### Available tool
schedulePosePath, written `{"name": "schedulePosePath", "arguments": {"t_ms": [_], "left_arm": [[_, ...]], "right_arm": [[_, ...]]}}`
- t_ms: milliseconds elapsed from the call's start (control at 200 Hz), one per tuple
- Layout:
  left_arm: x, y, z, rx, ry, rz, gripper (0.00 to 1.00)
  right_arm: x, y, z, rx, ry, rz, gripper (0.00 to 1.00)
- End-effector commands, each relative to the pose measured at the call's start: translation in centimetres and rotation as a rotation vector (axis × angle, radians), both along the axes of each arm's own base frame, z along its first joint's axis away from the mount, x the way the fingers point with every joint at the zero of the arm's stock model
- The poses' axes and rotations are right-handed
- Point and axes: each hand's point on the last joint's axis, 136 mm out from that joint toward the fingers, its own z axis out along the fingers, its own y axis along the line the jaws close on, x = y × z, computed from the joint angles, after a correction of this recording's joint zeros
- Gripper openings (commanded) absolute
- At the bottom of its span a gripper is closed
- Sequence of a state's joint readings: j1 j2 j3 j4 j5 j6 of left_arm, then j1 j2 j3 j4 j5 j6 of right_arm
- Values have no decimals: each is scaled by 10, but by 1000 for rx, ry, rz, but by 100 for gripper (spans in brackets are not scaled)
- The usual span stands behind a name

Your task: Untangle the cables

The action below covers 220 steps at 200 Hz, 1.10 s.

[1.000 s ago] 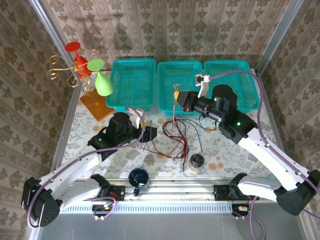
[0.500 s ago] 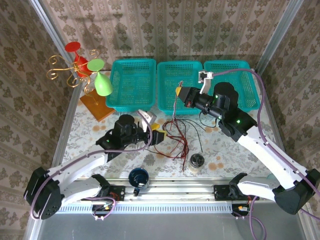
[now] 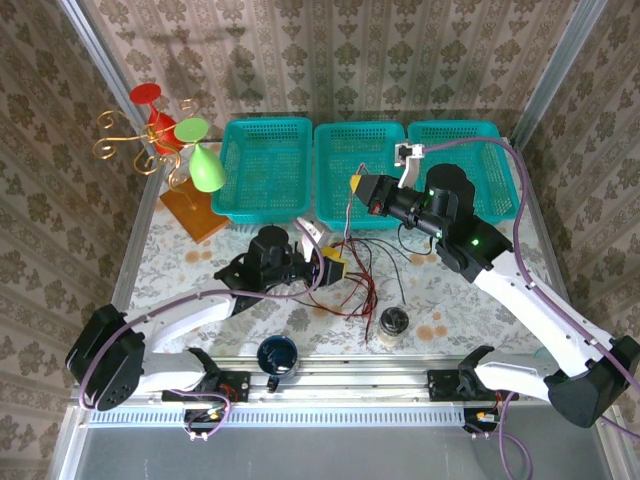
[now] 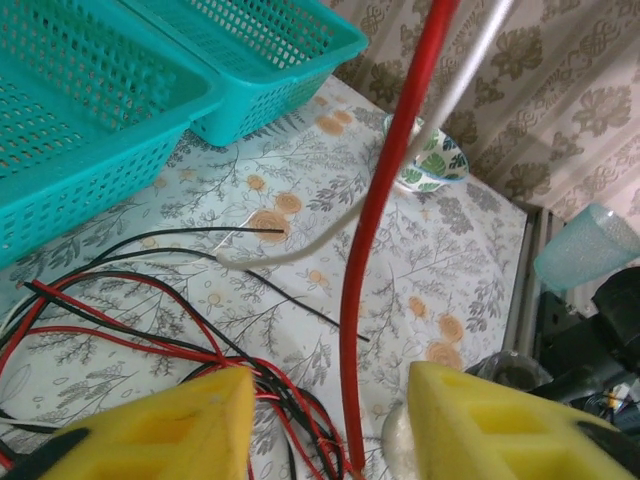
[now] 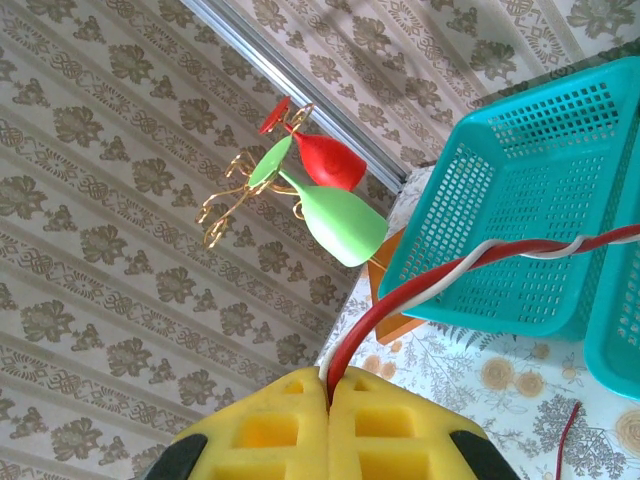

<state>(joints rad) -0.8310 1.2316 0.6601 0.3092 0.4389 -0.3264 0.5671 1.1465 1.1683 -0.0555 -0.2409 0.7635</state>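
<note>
Snagging is looming; right fingers (image 5: 270,425), clamped shut, are holding a red cable (image 4: 357,260) and a white cable (image 4: 455,85) twisted together above the cables (image 3: 352,272) tangled on the tabletop (image 3: 450,300); left fingers (image 4: 480,420), half open, are straddling the red strand, gripping nothing; pulling there may be tightening the knot.

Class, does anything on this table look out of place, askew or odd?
Yes: the cables lie in a tangled heap before the middle basket, and a red cable with a white cable wound round it runs up to the shut right gripper.
</note>
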Motion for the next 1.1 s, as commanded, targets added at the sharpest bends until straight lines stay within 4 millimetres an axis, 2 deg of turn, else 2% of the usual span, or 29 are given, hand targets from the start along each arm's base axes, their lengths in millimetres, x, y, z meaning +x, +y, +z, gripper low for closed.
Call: {"name": "schedulePosePath", "arguments": {"t_ms": [0,35,105,280,345,500,585,690,790,945,1095], "left_arm": [[3,-8,24,-55,-47,-11,26],[3,-8,23,-55,-46,-10,15],[3,-7,24,-51,-39,-6,0],[1,1,25,-33,-20,7,0],[0,6,29,-16,-9,21,0],[-2,15,46,-5,53,31,0],[-1,17,56,-56,139,20,0],[4,23,63,-105,200,37,0],[4,26,68,-101,191,46,0],[5,30,68,-69,180,50,0],[7,32,63,-60,193,59,0]], "right_arm": [[0,0,4,10,-2,10,0],[0,0,3,8,-1,9,0],[1,0,-1,3,8,7,0],[7,-4,-16,-10,50,-10,0],[12,-5,-32,-40,95,-15,0],[25,-5,-96,-148,300,34,23],[26,0,-112,-136,320,76,37],[23,-1,-117,-125,306,83,53],[18,-4,-119,-129,296,96,61],[6,-2,-125,-107,312,143,63],[-1,0,-123,-95,292,184,59]]}}
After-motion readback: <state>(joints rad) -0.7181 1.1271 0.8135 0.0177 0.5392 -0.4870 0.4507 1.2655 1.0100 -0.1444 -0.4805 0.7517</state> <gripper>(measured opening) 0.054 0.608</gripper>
